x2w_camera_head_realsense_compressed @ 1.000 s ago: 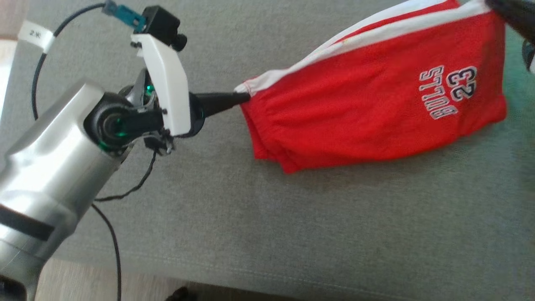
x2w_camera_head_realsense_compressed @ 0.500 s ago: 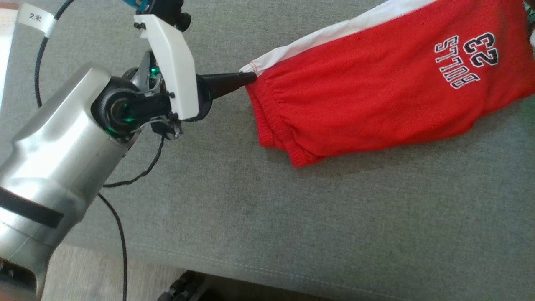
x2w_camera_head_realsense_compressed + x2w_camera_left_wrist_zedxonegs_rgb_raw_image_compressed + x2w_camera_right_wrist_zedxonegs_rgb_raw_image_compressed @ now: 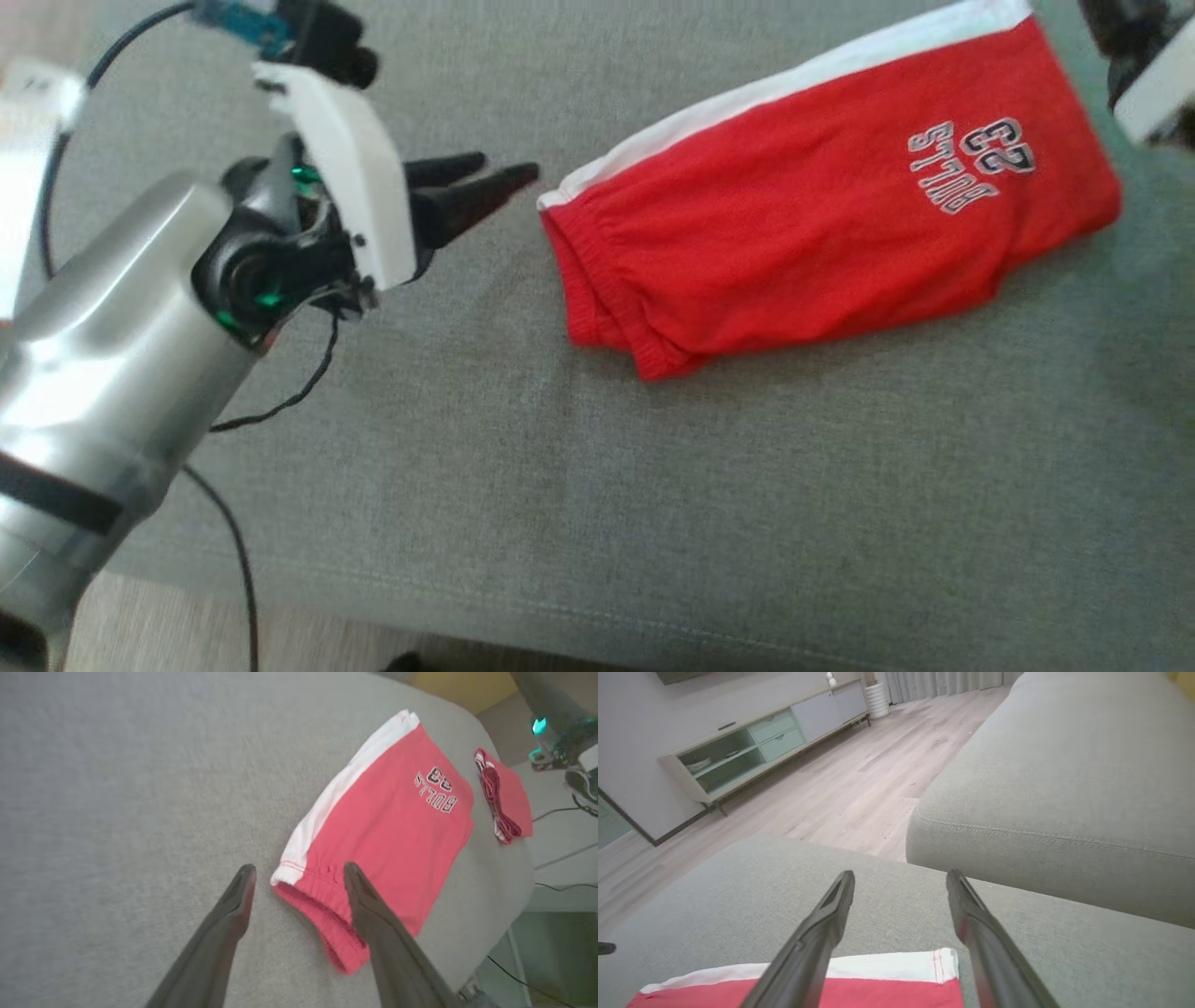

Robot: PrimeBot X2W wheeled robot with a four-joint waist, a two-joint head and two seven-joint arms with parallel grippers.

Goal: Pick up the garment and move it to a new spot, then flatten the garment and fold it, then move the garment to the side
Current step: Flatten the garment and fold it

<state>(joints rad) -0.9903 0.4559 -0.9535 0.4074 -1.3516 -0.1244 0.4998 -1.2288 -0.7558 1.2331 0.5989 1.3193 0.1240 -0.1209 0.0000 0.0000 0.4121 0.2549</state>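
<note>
The garment (image 3: 803, 233) is a pair of red shorts with a white side stripe and a "BULLS 23" print, lying folded flat on the grey cushion (image 3: 597, 485). My left gripper (image 3: 504, 173) stands open just left of the waistband corner, apart from the cloth. In the left wrist view the garment (image 3: 387, 826) lies beyond the left gripper (image 3: 299, 872), whose spread fingers hold nothing. In the right wrist view my right gripper (image 3: 901, 879) is open above the white hem of the garment (image 3: 887, 963), holding nothing.
A second red cloth item (image 3: 504, 798) lies near the cushion's far edge. Another grey sofa section (image 3: 1064, 779) rises beyond the right gripper. Wooden floor (image 3: 822, 784) and a low sideboard (image 3: 761, 746) lie further off. A black cable (image 3: 280, 401) hangs under the left arm.
Both grippers have opened and let go of the garment, which now lies flat on the cushion. The left gripper has drawn back a little to the left of the waistband.
</note>
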